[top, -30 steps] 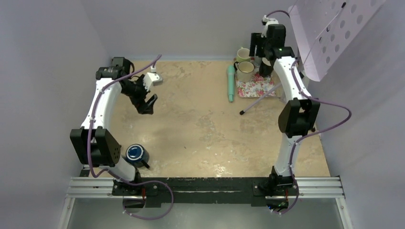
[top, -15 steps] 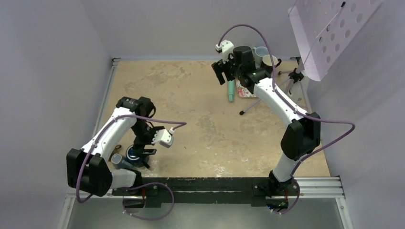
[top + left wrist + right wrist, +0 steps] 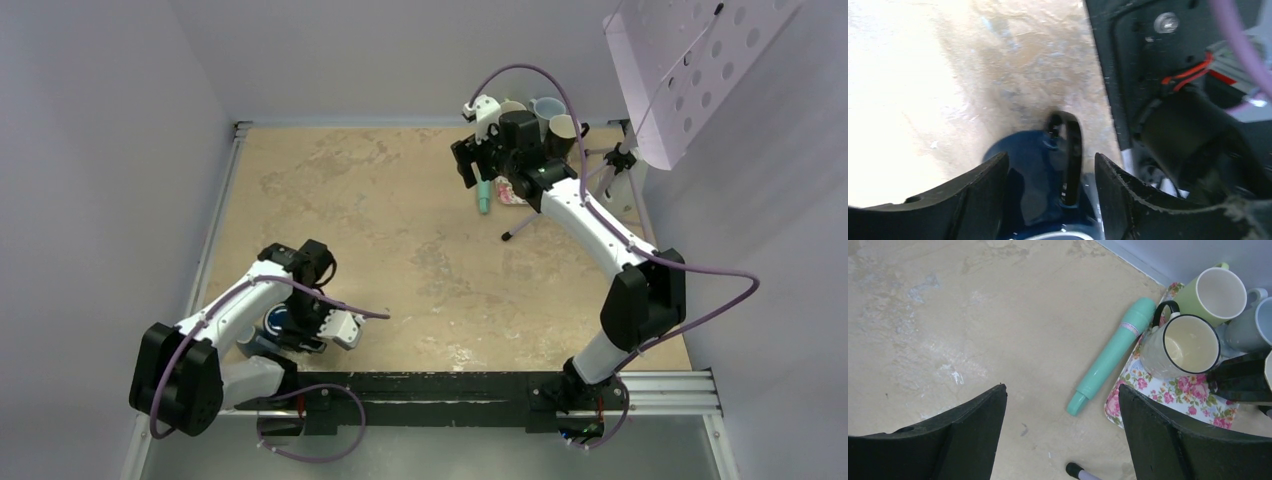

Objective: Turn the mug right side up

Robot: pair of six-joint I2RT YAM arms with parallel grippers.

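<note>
1. Rail (image 3: pixel 440 385) of metal and black plate runs along the near edge of the table (image 3: pixel 400 260); both arms are bolted to it.
2. In the near-left corner the dark blue mug (image 3: pixel 1030 195) stands on the table, close to the rail, the table's left edge and the left arm's base (image 3: pixel 1188 135).
3. The left gripper (image 3: pixel 1050 165) sits low over the mug. Its fingers are spread to either side of the handle, which shows in the gap. I cannot tell whether the fingers touch the mug.
4. The arm's base and folded elbow crowd the mug from the near side. Open tan tabletop spreads from the mug toward the far side and the right.
5. Well apart, at the far right, the right gripper (image 3: pixel 1062 390) hangs above the table with its jaws wide and nothing between them.
6. Below it a teal tube (image 3: pixel 1113 355) lies flat against the left edge of a flowered tray (image 3: pixel 1168 390).
7. A cream mug (image 3: pixel 1180 347) with a black rim stands open side up on the tray. A green mug (image 3: pixel 1213 295) stands at the far end, with a grey-blue mug (image 3: pixel 1253 322) just beside it.
8. A thin rod (image 3: pixel 520 228) with a black tip lies near the tray's near side.
9. A perforated panel (image 3: pixel 690 60) leans over the far-right corner.
</note>
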